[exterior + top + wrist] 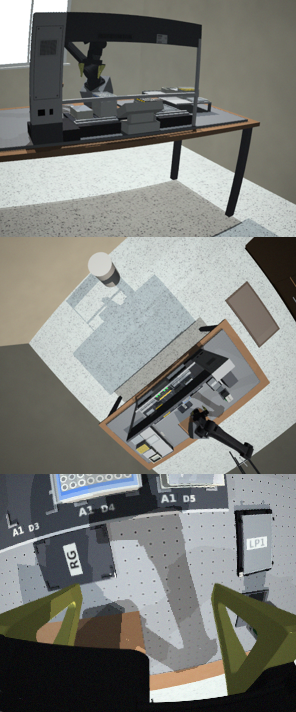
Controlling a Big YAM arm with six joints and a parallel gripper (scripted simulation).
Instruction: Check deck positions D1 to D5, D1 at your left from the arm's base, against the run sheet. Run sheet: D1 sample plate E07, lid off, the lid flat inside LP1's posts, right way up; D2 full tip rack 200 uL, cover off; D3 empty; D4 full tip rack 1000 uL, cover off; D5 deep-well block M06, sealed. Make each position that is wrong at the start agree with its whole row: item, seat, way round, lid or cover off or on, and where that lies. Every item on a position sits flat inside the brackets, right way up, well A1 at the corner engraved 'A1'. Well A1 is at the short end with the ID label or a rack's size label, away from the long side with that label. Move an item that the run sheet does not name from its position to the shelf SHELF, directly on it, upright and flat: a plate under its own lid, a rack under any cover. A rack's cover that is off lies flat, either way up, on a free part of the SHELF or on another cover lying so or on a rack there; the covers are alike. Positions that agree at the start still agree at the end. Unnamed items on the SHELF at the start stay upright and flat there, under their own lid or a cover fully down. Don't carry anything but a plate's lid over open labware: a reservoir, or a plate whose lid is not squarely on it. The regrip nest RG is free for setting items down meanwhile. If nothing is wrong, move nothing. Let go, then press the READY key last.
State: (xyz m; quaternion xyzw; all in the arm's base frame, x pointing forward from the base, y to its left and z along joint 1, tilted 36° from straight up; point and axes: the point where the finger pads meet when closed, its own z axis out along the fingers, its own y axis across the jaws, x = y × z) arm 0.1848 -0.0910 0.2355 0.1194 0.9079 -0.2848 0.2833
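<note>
My gripper [146, 590] is open and empty, its yellow-green fingers spread wide. It hangs high above the deck's front apron, on the arm's side of the deck; it also shows in the exterior view [90, 69] and the overhead view [198, 410]. Below it in the wrist view lie the regrip nest RG [75, 560] and the lid park LP1 [255, 543], RG bare and LP1 with a clear lid on it, both with their labels showing. The D3 bracket [21, 526] looks empty. D1 and D2 are out of the wrist view.
The black gantry frame [131, 28] spans the deck, with a grey block in front of a yellow-tipped rack [146, 99]. The shelf [151, 445] at the far end holds several items, among them a yellow rack [142, 448] and flat covers.
</note>
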